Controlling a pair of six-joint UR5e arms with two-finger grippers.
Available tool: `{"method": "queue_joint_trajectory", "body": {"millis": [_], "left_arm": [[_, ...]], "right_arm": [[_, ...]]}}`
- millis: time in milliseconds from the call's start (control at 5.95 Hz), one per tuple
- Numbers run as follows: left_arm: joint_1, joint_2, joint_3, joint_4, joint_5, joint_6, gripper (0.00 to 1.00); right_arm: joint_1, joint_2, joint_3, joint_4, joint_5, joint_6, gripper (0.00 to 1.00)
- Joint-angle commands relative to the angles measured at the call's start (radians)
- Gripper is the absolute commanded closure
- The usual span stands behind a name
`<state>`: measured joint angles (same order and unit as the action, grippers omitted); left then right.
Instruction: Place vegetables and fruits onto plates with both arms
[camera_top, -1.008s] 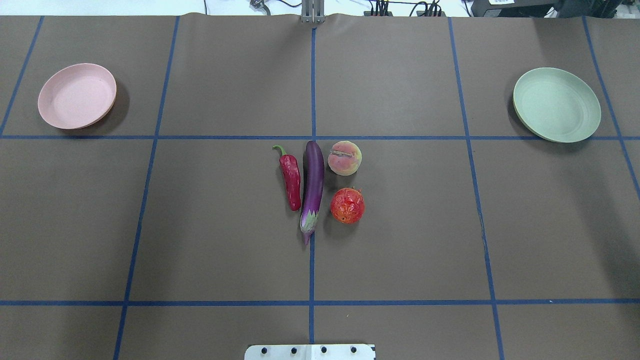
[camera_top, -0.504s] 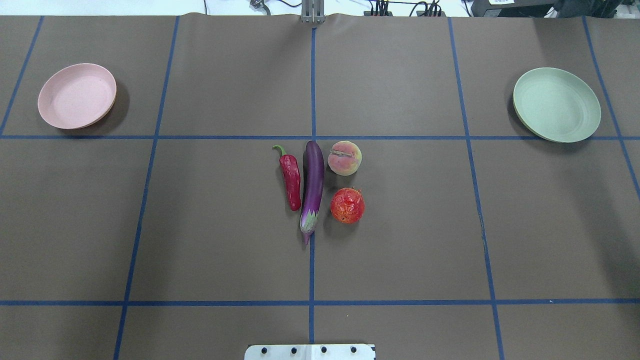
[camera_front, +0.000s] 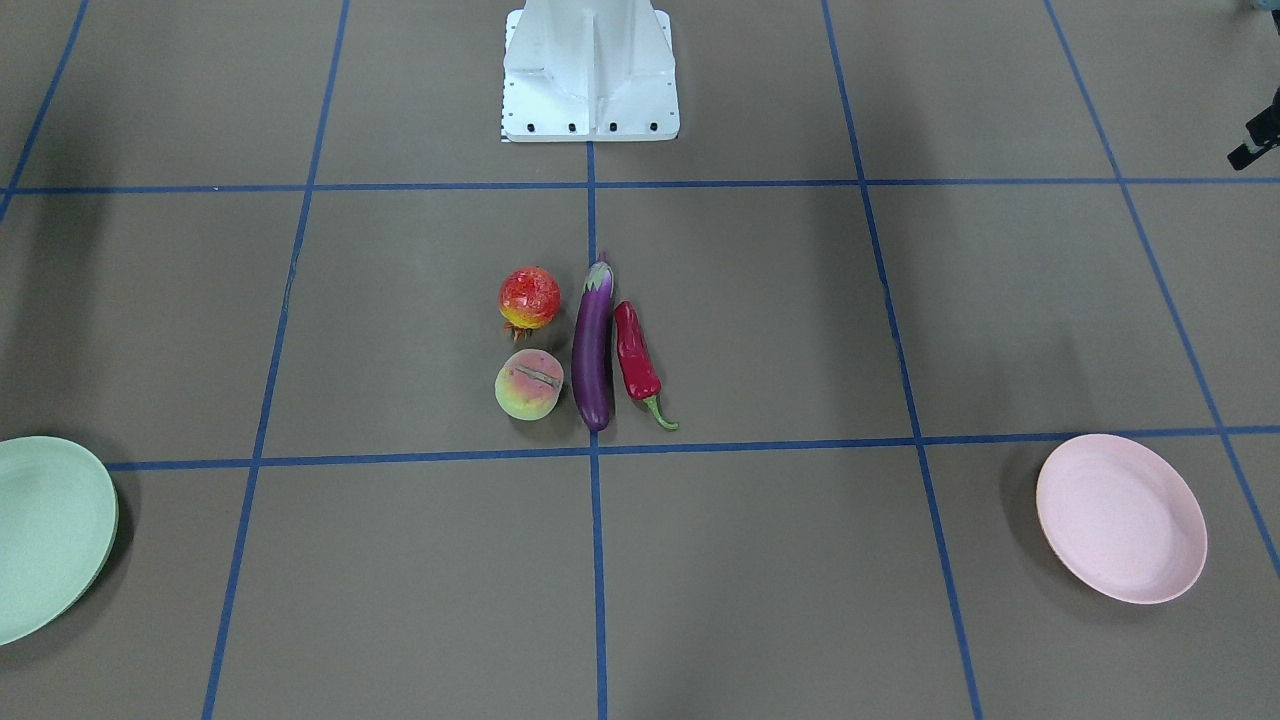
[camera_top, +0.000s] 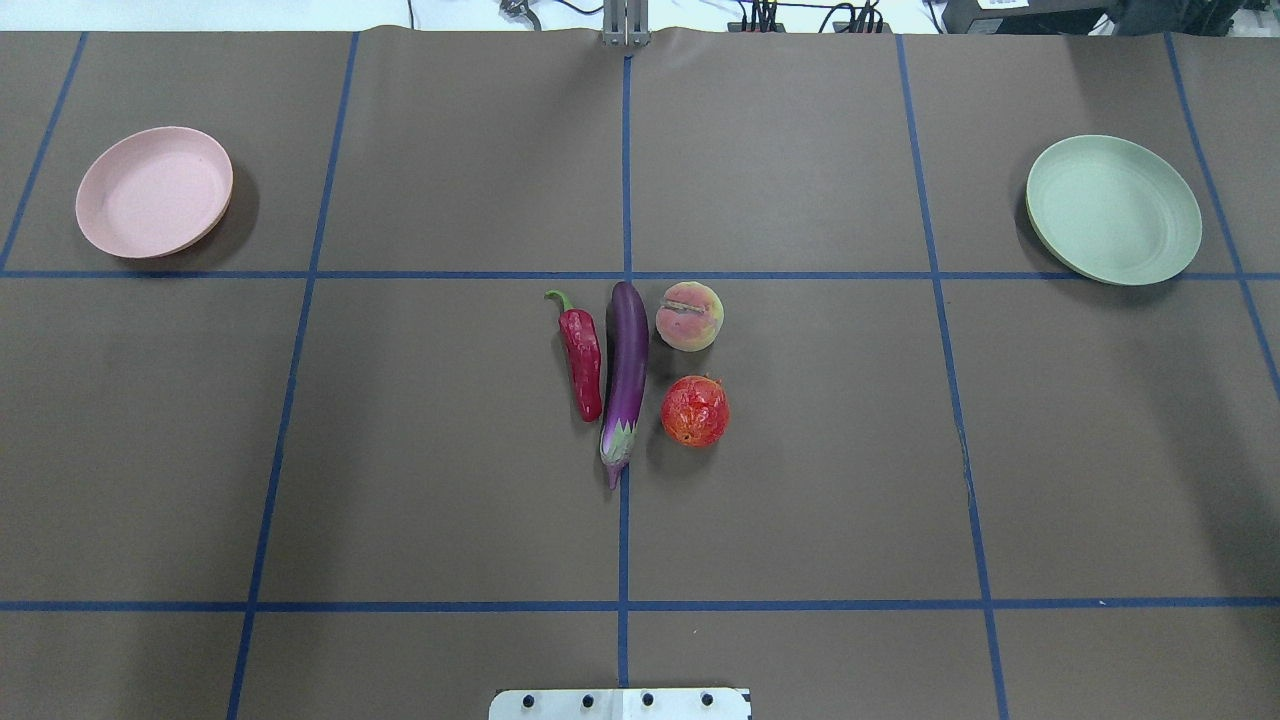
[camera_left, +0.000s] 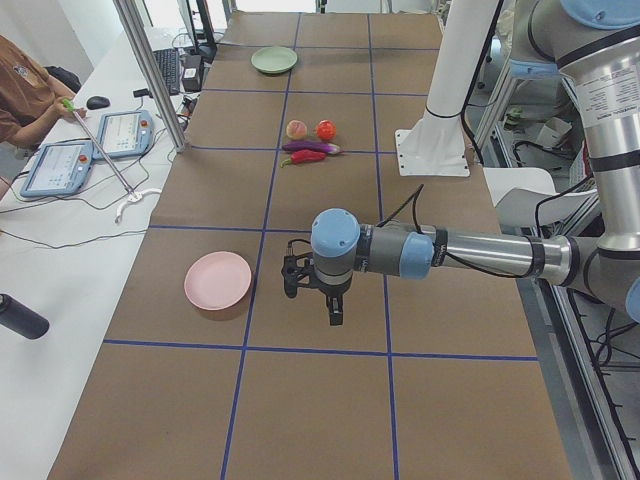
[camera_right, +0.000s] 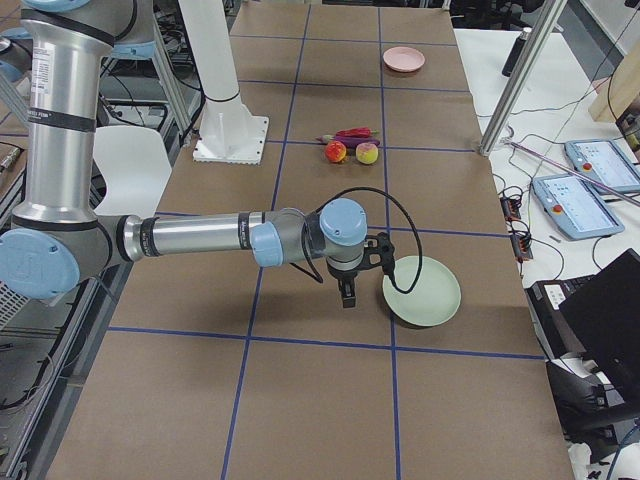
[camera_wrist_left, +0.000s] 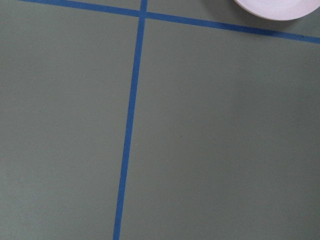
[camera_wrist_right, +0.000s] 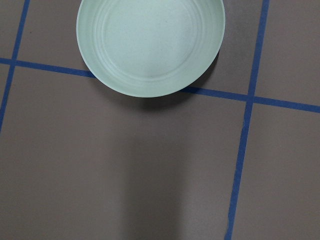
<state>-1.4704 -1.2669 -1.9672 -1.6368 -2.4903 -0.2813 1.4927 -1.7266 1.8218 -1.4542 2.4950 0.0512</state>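
Observation:
The purple eggplant (camera_top: 626, 375) lies at the table's middle, with the red chili (camera_top: 582, 360) to its left. The peach (camera_top: 689, 316) and the pomegranate-like fruit (camera_top: 694, 411) sit to its right. The pink plate (camera_top: 154, 191) is empty at far left and the mint green plate (camera_top: 1113, 209) is empty at far right. My left gripper (camera_left: 335, 310) hangs above the table beside the pink plate (camera_left: 218, 280). My right gripper (camera_right: 348, 295) hangs beside the green plate (camera_right: 422, 291). Both show only in the side views, and both are open.
The white pedestal base (camera_front: 590, 75) stands at the robot's side of the table. Blue tape lines (camera_top: 625, 540) grid the brown table cover. A metal post (camera_left: 150, 70) and operator tablets (camera_left: 60, 165) stand along the far edge.

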Motion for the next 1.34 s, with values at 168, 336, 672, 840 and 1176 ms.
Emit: {"method": "queue_joint_trajectory", "body": {"millis": [168, 336, 672, 840, 1176], "left_arm": [[0.207, -0.180, -0.016, -0.100, -0.018, -0.395, 0.00], [0.319, -0.294, -0.018, -0.100, 0.023, -0.602, 0.00], [0.561, -0.518, -0.001, -0.089, 0.152, -0.957, 0.00], [0.652, -0.599, 0.033, -0.087, 0.219, -1.028, 0.00], [0.744, -0.907, 0.329, -0.089, 0.276, -1.107, 0.00]], "right_arm": [[-0.017, -0.002, 0.002, 0.006, 0.079, -0.001, 0.00], [-0.019, -0.002, 0.007, 0.014, 0.164, 0.081, 0.00], [-0.093, -0.001, 0.007, 0.202, 0.162, 0.296, 0.00], [-0.144, 0.005, 0.007, 0.251, 0.160, 0.368, 0.00], [-0.245, 0.027, 0.008, 0.344, 0.113, 0.564, 0.00]]}}
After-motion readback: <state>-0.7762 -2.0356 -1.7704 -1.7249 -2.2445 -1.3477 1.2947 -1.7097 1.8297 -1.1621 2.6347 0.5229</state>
